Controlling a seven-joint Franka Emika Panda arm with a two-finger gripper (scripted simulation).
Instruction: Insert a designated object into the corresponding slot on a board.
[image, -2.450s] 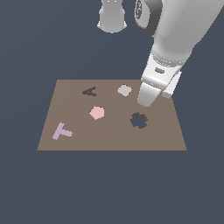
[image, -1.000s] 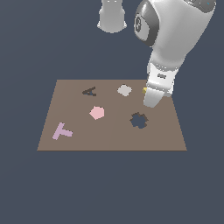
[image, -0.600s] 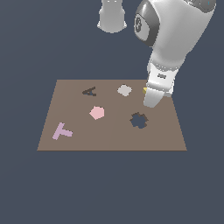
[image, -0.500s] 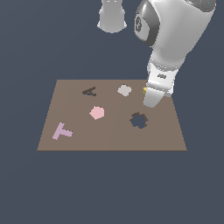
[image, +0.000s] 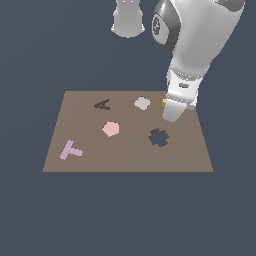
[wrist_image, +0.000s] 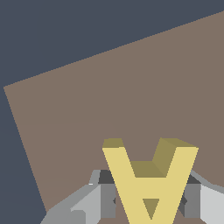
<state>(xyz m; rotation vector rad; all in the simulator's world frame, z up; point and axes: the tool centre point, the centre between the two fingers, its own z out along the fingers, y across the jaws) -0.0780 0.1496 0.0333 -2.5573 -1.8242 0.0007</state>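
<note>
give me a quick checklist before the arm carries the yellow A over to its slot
1. Yellow A between the gripper fingers: ok, one finger sits at each side in the wrist view.
2. Contact firm enough to lift: cannot tell.
3. A-shaped slot unblocked: ok, dark cutout is open.
4. Path toward the exterior view's left: not ok if kept low, the grey block lies between the gripper and the slot.
5. Pink pentagon and T block off that line: ok.
6. A's orientation against the slot: cannot tell, the arm hides it in the exterior view.

yellow A block (wrist_image: 148, 183), dark A-shaped slot (image: 102, 104), flat brown board (image: 125, 155)
</note>
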